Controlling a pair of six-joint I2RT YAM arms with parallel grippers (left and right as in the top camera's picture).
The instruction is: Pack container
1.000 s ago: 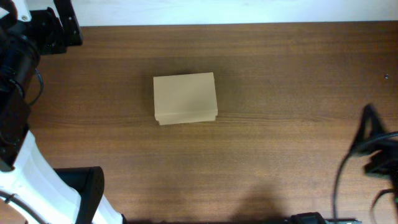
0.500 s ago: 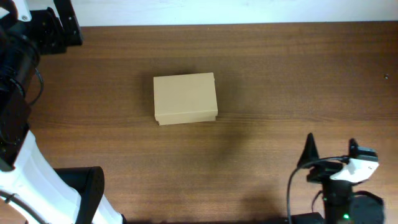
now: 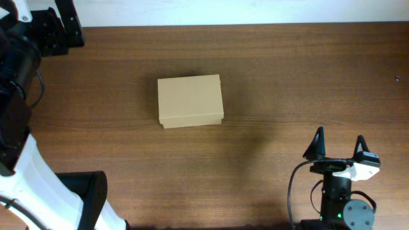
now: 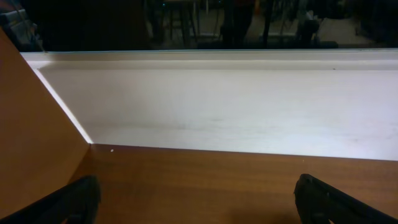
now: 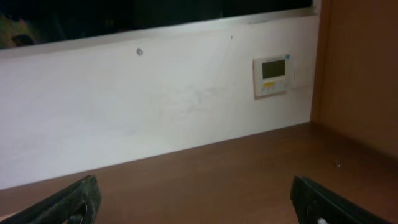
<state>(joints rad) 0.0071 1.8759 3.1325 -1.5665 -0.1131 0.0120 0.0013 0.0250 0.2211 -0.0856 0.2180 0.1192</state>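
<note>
The cardboard box (image 3: 190, 101) sits closed, untouched, on the surface (image 3: 287, 83). Right gripper (image 3: 339, 145), jaws released, must approach it; left gripper (image 4: 196, 196) jaws are also spread.

- Looks like a lab/office robot workcell, not a home.
- Wood-grain bench (image 3: 268, 76), bare white wall (image 4: 217, 106) running along its far edge.
- Wall thermostat-type control panel (image 5: 273, 76) near the bench's far right corner.
- Dark window strip above the wall; chair or stand legs (image 4: 186, 18) dimly visible behind it.
</note>
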